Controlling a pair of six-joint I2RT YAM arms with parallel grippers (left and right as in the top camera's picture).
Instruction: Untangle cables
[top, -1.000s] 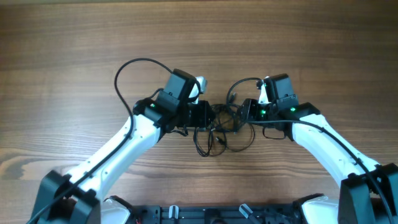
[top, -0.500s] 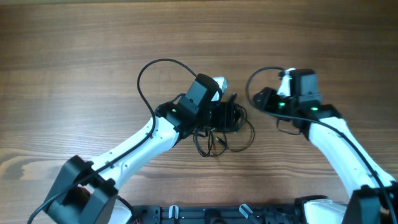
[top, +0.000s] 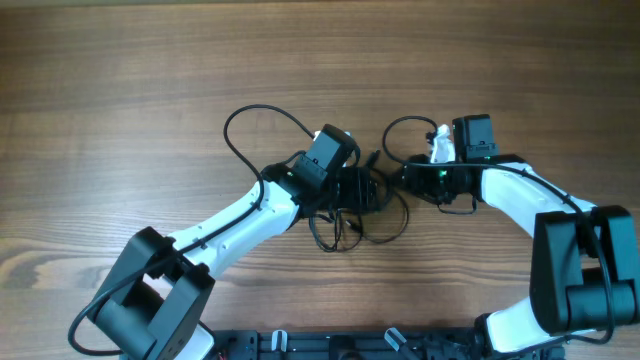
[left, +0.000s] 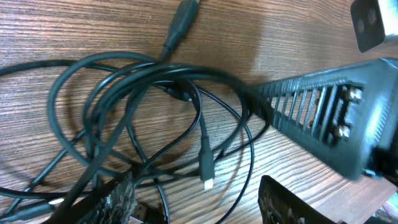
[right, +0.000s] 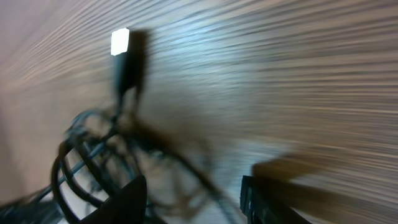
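1. Overhead view: I see the cables (top: 352, 222) bunched in a loose knot on the wooden table (top: 150, 100), about mid-table. A few slack loops spill toward the near edge.
2. My left gripper (top: 365, 188) sits over the far left part of the bunch. My right gripper (top: 408, 177) is just to the right of it, at the far right fringe of the bunch.
3. In the left wrist view, the left fingers (left: 118, 199) stand well apart and clamp nothing. Dark loops lie on the wood ahead of them and run into the gap.
4. A small metal-tipped plug end (left: 208, 181) lies in that gap, hanging off a thin strand.
5. A thicker plug (left: 180, 25) lies beyond the loops at the far side, pointing away from the tangle.
6. A ribbed black finger (left: 329, 112) of the right gripper reaches in from the right, its tip at the outer loops. I cannot tell whether it touches them.
7. The right wrist view is blurred. The right fingers (right: 134, 199) are apart. A smeared strand runs toward the gap, and I cannot tell whether it touches them. The bunch lies to the left.
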